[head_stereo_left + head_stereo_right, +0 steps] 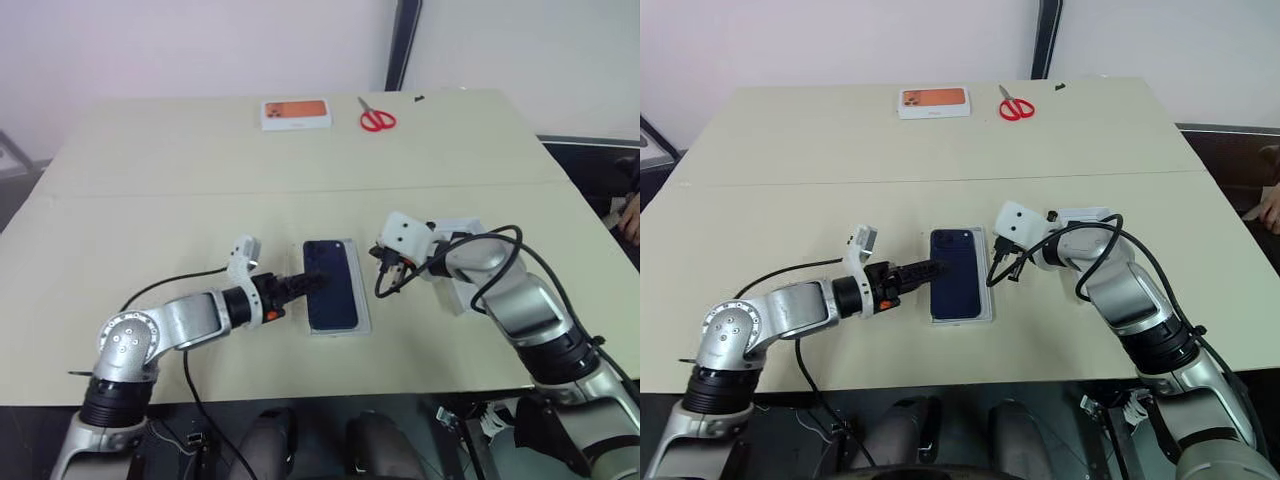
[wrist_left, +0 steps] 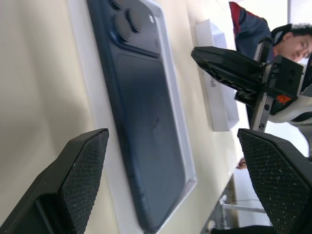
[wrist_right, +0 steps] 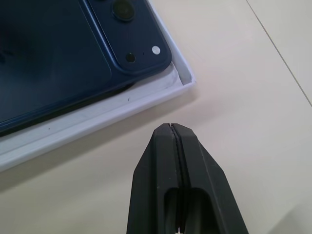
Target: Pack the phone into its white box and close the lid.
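The dark blue phone (image 1: 332, 285) lies back-up inside the white box (image 1: 366, 322), a shallow tray at the table's near middle. Its camera cluster (image 3: 124, 9) is at the far end. My left gripper (image 1: 306, 284) reaches in from the left. It stands open, its fingers (image 2: 83, 180) spread wide at the phone's left edge and holding nothing. My right gripper (image 3: 170, 128) is shut and empty, hovering just off the tray's far right corner. The white lid (image 2: 217, 97) lies on the table to the right of the tray, under my right arm.
A white box with an orange picture (image 1: 296, 113) and red scissors (image 1: 377, 119) lie at the table's far edge. A seam crosses the table (image 1: 150, 220) from side to side. A person (image 2: 292, 39) sits off the right side.
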### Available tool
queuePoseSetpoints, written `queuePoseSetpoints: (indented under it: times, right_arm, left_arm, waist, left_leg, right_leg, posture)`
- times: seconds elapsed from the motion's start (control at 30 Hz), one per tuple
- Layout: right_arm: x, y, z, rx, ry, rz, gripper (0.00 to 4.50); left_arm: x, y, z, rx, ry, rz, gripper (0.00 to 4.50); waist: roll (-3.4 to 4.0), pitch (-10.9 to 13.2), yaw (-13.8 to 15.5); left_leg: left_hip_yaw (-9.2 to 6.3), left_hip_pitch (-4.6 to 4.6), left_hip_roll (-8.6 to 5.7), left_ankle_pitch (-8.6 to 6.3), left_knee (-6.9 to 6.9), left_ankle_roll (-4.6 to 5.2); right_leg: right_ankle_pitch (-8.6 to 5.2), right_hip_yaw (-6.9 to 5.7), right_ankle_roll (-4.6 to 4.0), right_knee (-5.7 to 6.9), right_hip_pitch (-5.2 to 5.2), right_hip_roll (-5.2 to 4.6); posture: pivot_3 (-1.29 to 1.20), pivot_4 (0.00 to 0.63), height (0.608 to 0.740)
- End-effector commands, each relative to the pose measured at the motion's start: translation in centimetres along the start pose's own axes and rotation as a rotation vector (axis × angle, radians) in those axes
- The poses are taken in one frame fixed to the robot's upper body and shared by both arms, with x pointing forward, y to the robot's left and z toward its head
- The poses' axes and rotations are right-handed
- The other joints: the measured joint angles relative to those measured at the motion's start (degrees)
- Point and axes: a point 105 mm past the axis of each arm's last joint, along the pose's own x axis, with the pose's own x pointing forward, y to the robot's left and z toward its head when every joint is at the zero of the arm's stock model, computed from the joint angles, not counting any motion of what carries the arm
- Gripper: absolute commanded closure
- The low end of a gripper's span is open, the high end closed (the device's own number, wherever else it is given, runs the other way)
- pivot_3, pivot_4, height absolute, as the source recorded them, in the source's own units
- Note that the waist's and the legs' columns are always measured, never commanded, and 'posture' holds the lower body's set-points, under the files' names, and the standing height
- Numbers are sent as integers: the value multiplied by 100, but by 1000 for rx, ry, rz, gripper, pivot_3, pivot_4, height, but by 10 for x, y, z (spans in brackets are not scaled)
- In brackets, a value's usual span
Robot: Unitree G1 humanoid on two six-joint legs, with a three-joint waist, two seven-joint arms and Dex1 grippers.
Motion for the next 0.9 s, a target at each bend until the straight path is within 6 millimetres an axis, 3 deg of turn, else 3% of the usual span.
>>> queuePoseSetpoints:
  times: [0.03, 0.23, 0.43, 0.53, 0.67, 0.9]
  right_arm:
    - [-9, -10, 6, -23, -27, -35, 4500]
    - [-19, 1, 11, -70, -84, 23, 4500]
    - [-25, 14, 22, -99, -152, 78, 4500]
    - [-19, 22, 42, -48, -208, 112, 4500]
    - [0, 31, 54, -21, -184, 108, 4500]
    - [30, 62, 85, -7, -194, 165, 4500]
  left_arm:
    - [-5, -8, -1, 57, 0, -33, 53]
    - [-25, -4, 18, 164, -75, -23, 53]
    - [-47, 15, 39, 441, -113, 113, 53]
    - [-65, 18, 55, 691, -224, 163, 852]
    - [-68, 22, 39, 897, -128, 126, 2855]
    - [-79, 31, 24, 1070, -47, 71, 2855]
  waist:
    - [0, 0, -4]
    - [0, 0, -12]
    - [3, 2, -16]
    - [6, 3, -51]
    - [10, 6, -29]
    - [13, 8, -27]
  left_leg:
    - [0, 0, 0, 0, 0, 0]
    - [0, 0, 0, 0, -4, 1]
    - [1, 1, 0, -3, -8, 6]
    - [2, 1, 1, -2, -15, 3]
    - [3, 0, 4, -1, -22, 1]
    - [2, -2, 3, -16, -24, 25]
  right_leg:
    - [0, 0, 0, 0, 0, 0]
    - [0, 0, 0, -1, -2, 0]
    - [-1, 0, -2, -2, -2, 1]
    - [-1, 3, -2, -5, -5, 1]
    - [-2, 2, -5, -9, -7, 1]
    - [-1, 0, -5, -18, -7, -7]
  posture:
    - [0, 150, 740]
    - [0, 150, 740]
    - [0, 150, 740]
    - [0, 150, 740]
    - [0, 150, 740]
    - [0, 150, 740]
